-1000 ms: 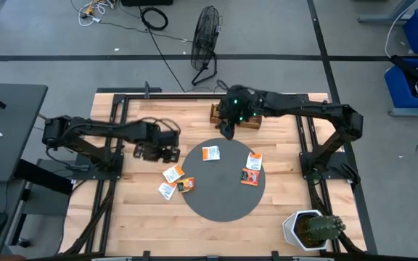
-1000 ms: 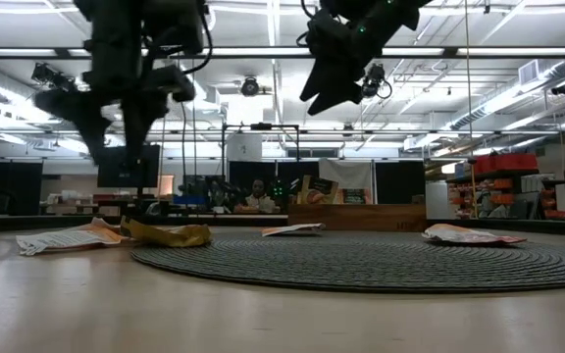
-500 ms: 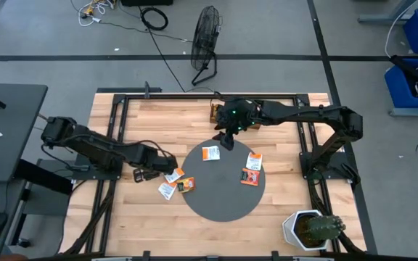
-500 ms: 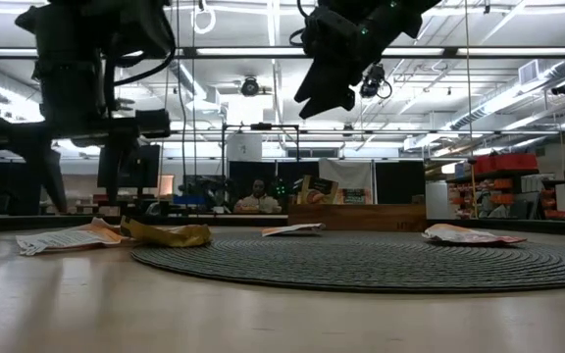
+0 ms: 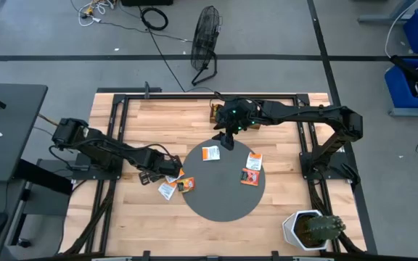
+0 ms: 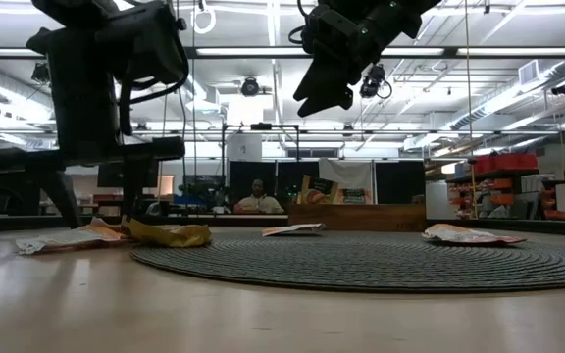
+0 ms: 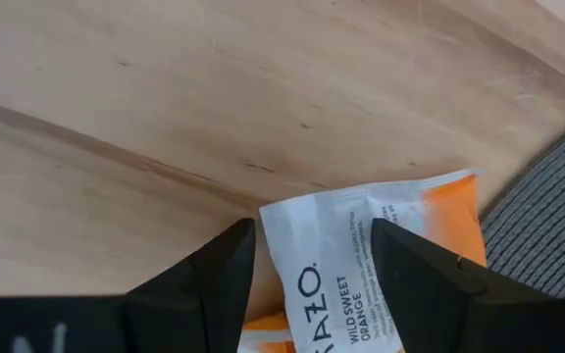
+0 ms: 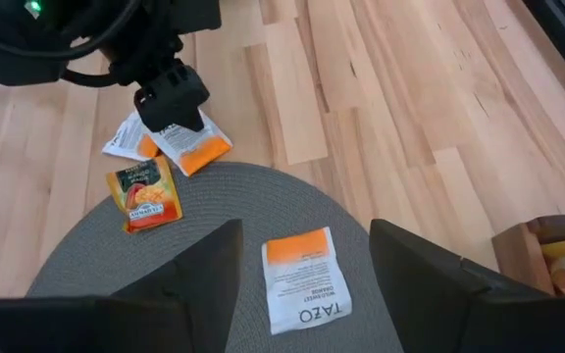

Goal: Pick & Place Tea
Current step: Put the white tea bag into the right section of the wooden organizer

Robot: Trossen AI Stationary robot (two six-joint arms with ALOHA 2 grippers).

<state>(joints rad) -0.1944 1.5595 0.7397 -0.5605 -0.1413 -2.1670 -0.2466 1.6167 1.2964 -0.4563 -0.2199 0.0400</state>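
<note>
Step in hand: pick approach. Left gripper [image 7: 312,260], fingers spread, straddles a white-and-orange Tazo sachet [image 7: 361,255] lying on the wooden table [image 7: 165,88] beside the grey round mat [image 7: 557,206]. Right gripper [image 8: 302,260], spread and empty, hovers over another sachet [image 8: 305,277]. Next, probably: descend, pinch.

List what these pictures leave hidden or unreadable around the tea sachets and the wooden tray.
- Wooden tray, high view: mostly covered by the right arm; its compartments and contents cannot be seen.
- White-and-orange sachet, left wrist view: cut off by the picture's edge and flanked by the left gripper's open fingers; contact cannot be told.
- Sachets near the mat's left edge, high view: overlapping, partly under the left gripper; exact count unclear.
- Print on the sachets at the mat's right: too small to read.
</note>
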